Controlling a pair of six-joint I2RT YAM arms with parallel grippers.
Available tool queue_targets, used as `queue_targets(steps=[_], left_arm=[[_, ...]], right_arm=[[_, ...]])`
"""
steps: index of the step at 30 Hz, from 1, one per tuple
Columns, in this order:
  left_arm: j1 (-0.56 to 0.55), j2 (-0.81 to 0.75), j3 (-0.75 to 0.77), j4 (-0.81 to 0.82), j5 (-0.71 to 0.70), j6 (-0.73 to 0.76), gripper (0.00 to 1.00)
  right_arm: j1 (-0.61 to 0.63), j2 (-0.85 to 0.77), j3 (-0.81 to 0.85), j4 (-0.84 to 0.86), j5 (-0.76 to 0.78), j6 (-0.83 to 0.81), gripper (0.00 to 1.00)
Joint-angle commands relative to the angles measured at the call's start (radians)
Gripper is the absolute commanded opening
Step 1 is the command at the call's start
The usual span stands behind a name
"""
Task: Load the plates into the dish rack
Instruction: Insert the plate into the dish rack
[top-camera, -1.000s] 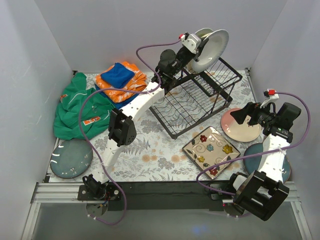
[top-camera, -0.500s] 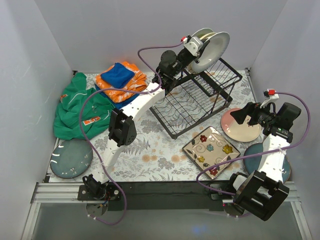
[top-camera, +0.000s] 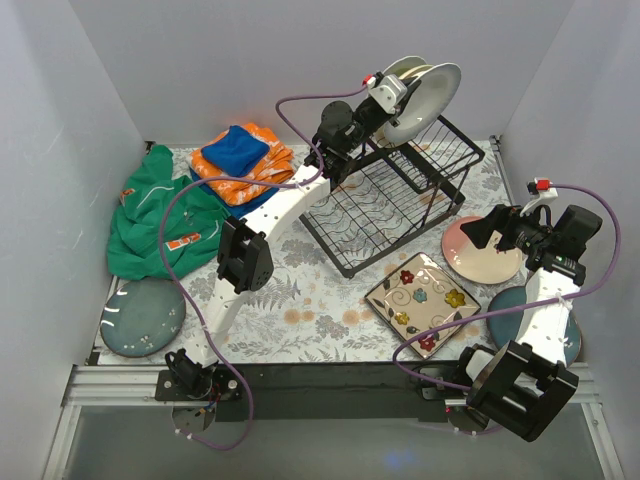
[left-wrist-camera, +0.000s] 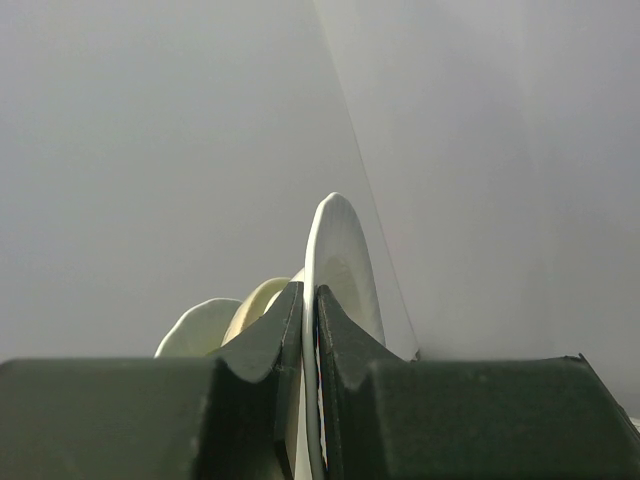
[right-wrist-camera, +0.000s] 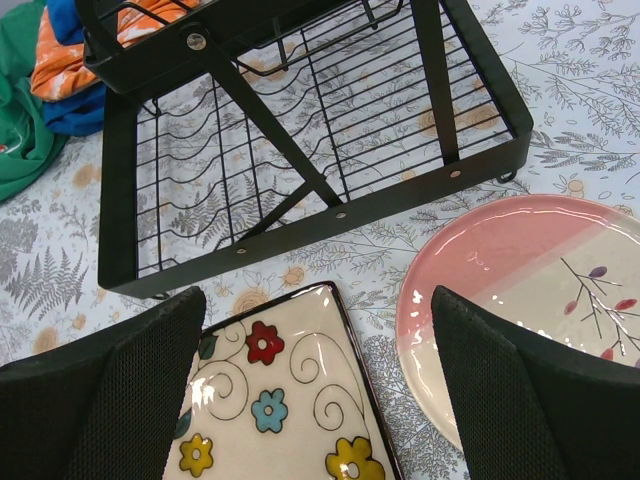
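The white plate (top-camera: 430, 92) sits clamped in the left gripper (left-wrist-camera: 308, 305) (above the dish rack (top-camera: 372, 212)). The right gripper (right-wrist-camera: 318, 330) gapes empty.

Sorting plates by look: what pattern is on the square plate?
Square plate: cream, with red, blue, yellow flowers and dark swirls; clearest in right wrist view.

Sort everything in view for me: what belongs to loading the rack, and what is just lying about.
Belongs to the job: dish rack; white plate, gripped by the left hand at the rack's raised end; pink-and-cream plate; square flowered plate; left teal plate; right teal plate.

Just lying about: orange cloth; blue cloth; green garment.
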Motion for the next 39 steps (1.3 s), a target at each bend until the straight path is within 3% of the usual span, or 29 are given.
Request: queue_targets(steps=[1,39], left_arm=[[-0.002,-0.095,0.022,0.151,-0.010,0.056,0.00],[-0.002,-0.106,-0.036,0.127,0.033,0.214,0.00]], right_arm=[[-0.004,0.005,0.019,-0.007,-0.023,-0.019,0.98],[-0.004,0.014,0.016,-0.007,-0.024,-0.026,0.98]])
